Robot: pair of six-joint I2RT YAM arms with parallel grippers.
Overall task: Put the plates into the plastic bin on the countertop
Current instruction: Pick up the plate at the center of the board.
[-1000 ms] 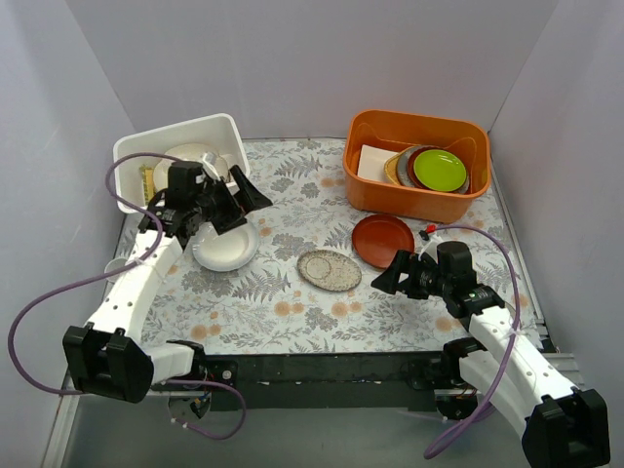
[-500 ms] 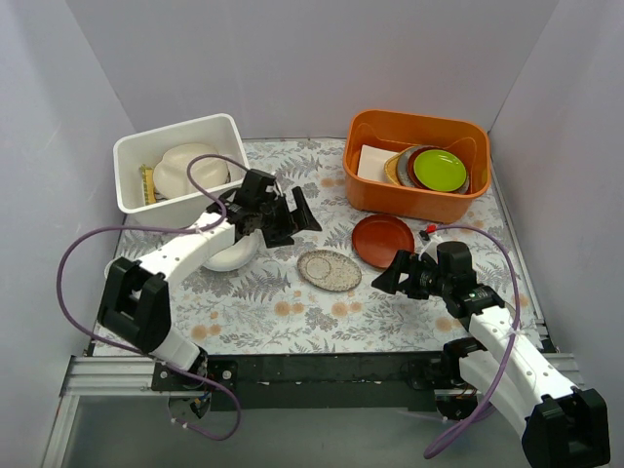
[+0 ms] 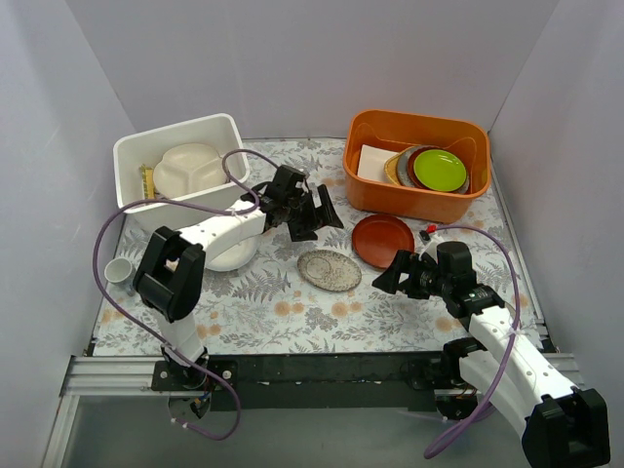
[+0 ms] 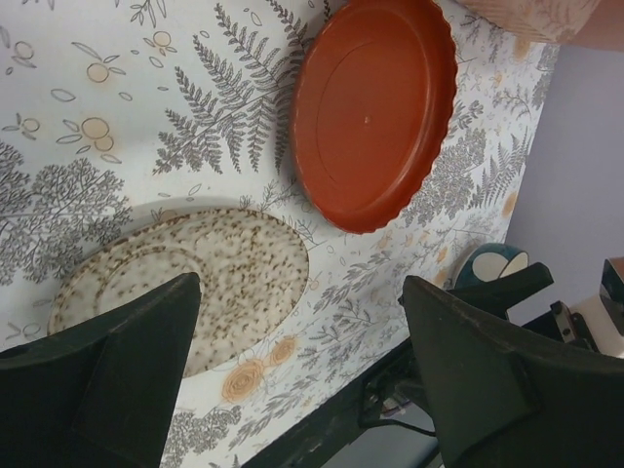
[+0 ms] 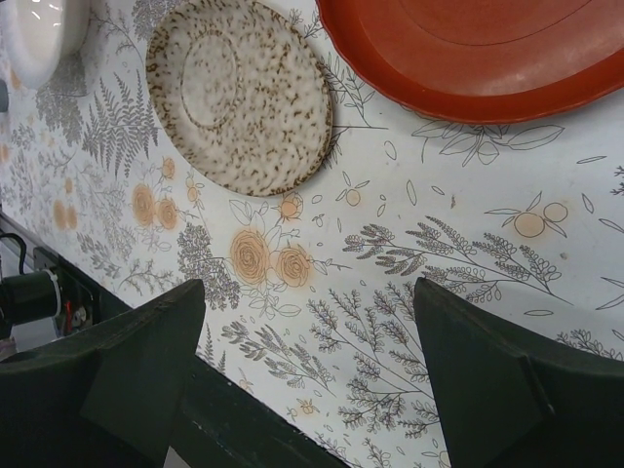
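The white plastic bin (image 3: 132, 156) stands at the back left with a cream divided plate (image 3: 190, 168) in it. On the fern-printed countertop (image 3: 273, 302) lie a small white plate (image 3: 232, 255), a speckled beige plate (image 3: 329, 269) and a red-brown plate (image 3: 382, 240). My left gripper (image 3: 320, 216) is open and empty, above the countertop between the speckled and red-brown plates; both show in the left wrist view, the speckled plate (image 4: 185, 283) and the red-brown plate (image 4: 375, 107). My right gripper (image 3: 390, 277) is open and empty, just right of the speckled plate (image 5: 239, 93) and near the red-brown plate (image 5: 468, 49).
An orange tub (image 3: 417, 132) at the back right holds stacked green and dark-red plates (image 3: 439, 170). A small white cup (image 3: 119, 272) stands at the left edge. The left arm's purple cable (image 3: 185, 202) loops over the bin's front rim. Grey walls close in three sides.
My left gripper has swung from the bin rightward across the countertop, open and empty, to a spot over the speckled and red-brown plates. The cream divided plate now lies uncovered in the bin. The right arm stayed still.
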